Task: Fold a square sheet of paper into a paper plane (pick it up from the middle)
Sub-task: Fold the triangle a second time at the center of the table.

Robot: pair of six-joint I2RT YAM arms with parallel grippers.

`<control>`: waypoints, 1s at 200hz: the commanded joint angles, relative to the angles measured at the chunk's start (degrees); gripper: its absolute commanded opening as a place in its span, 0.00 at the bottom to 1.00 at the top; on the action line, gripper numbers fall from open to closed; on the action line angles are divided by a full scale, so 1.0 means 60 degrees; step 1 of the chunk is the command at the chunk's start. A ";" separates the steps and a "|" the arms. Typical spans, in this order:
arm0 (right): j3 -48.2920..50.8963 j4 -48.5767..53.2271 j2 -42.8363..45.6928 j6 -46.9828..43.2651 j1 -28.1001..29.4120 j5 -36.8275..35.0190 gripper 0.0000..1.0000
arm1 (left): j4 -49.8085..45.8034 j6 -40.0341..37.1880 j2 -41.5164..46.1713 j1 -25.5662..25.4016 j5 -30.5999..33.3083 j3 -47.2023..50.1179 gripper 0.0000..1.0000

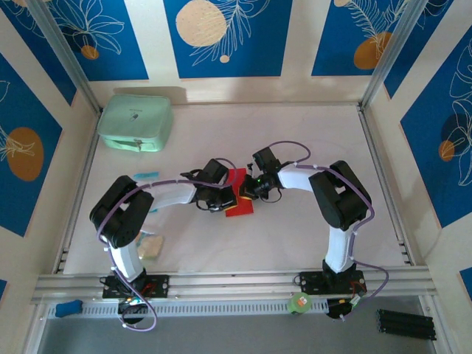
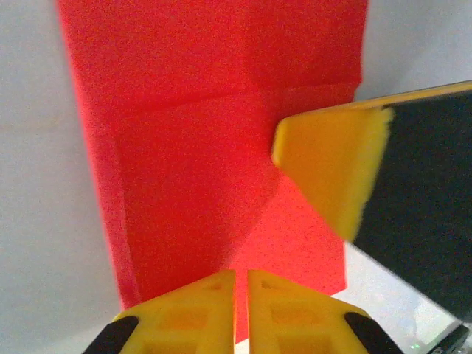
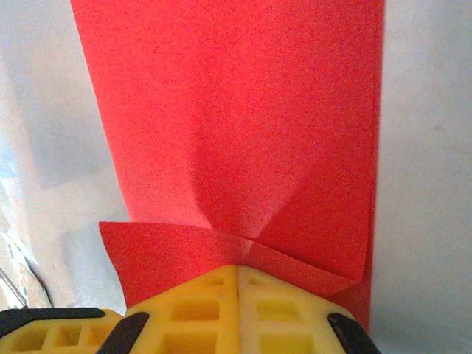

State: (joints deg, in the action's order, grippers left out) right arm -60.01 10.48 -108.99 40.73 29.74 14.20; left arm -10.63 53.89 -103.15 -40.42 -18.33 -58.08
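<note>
Sheet: the square sheet of paper [image 1: 240,207] [image 2: 206,147] [image 3: 243,110], now a partly folded red strip, lies flat on the table [image 1: 295,236], well apart from the mint-green case [image 1: 136,123], to the case's right and nearer the arm bases.
Long axis: it runs from the case's far side of the table toward the bases, slightly tilted; two corner flaps meet at a crease in the right wrist view.
Left gripper [image 1: 221,198] [image 2: 241,284]: on the strip's case-side edge, fingers slightly apart and still closing; a pinch on the paper cannot be told.
Right gripper [image 1: 247,190] [image 3: 237,276]: on the edge away from the case, pads closed at the flaps' meeting point; one finger [image 2: 332,169] reaches over the strip.
Nearer arm: neither, since both touch mid-length from opposite sides.
Judgement: the next crease likely follows the long axis.
</note>
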 commanded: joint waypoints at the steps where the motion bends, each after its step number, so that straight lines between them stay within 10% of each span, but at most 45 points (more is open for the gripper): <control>1: 0.0041 0.0853 -0.0516 0.0118 -0.0078 -0.0483 0.00 | 0.0357 -0.0088 -0.0456 -0.0034 -0.0306 -0.0290 0.11; 200: -0.0281 0.1824 -0.1403 -0.0050 -0.0165 -0.1368 0.00 | -0.0346 -0.0827 0.0201 0.0001 -0.0530 0.1810 0.01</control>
State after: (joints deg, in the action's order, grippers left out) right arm -63.83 15.79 -111.35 40.91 29.41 15.09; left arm -2.26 49.17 -102.35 -40.29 -21.21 -50.83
